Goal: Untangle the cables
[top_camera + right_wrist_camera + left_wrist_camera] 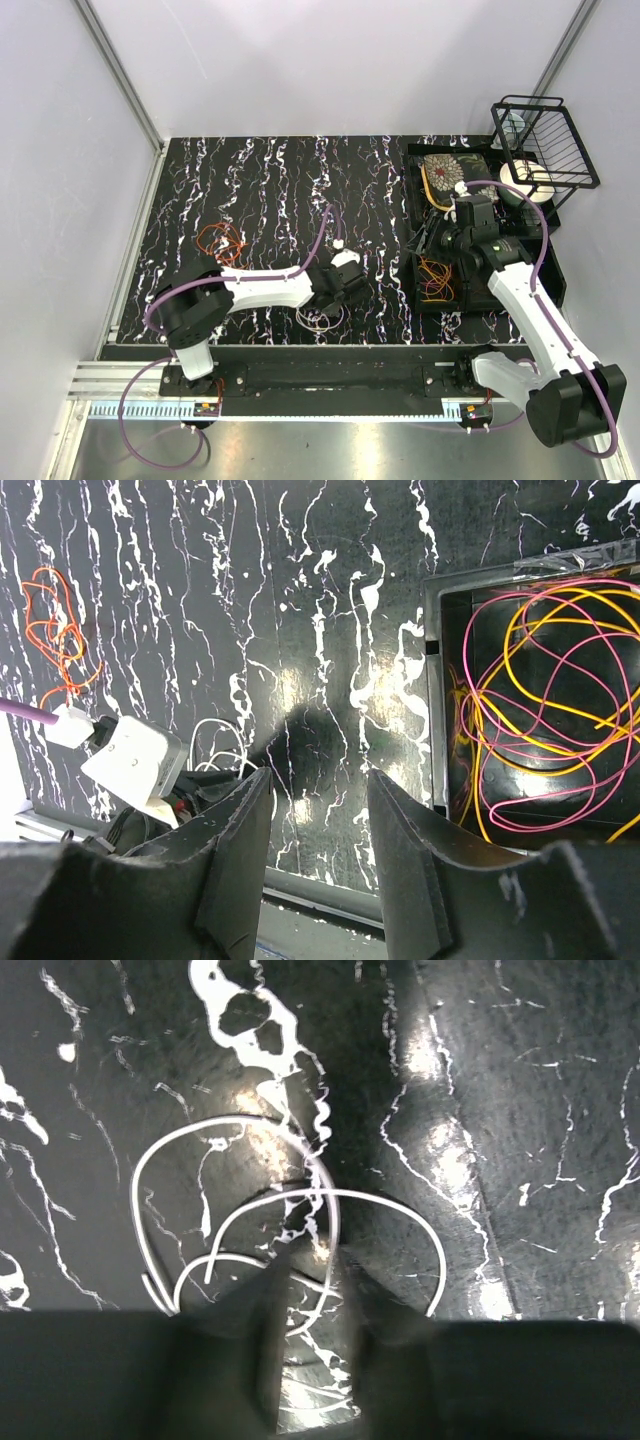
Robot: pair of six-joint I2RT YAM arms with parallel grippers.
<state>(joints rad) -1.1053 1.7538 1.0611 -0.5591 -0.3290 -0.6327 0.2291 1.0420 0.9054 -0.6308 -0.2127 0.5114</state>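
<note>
A white cable (335, 1195) lies in loose loops on the black marbled table, near its front edge (320, 320). My left gripper (312, 1265) is low over it, jaws open a little, with one white strand running between the fingertips. In the top view the left gripper (324, 298) sits just above those loops. An orange cable (220, 243) lies bunched on the table to the left and also shows in the right wrist view (55, 630). Yellow and pink cables (540, 700) lie tangled in a black tray (412, 262). My right gripper (315, 790) is open and empty, above the table by the tray's left wall (428, 245).
A black wire rack (545, 140) stands at the back right. A patterned rectangular object (445, 172) and a white round dish sit in the tray's far part. A metal rail (300, 380) runs along the table's near edge.
</note>
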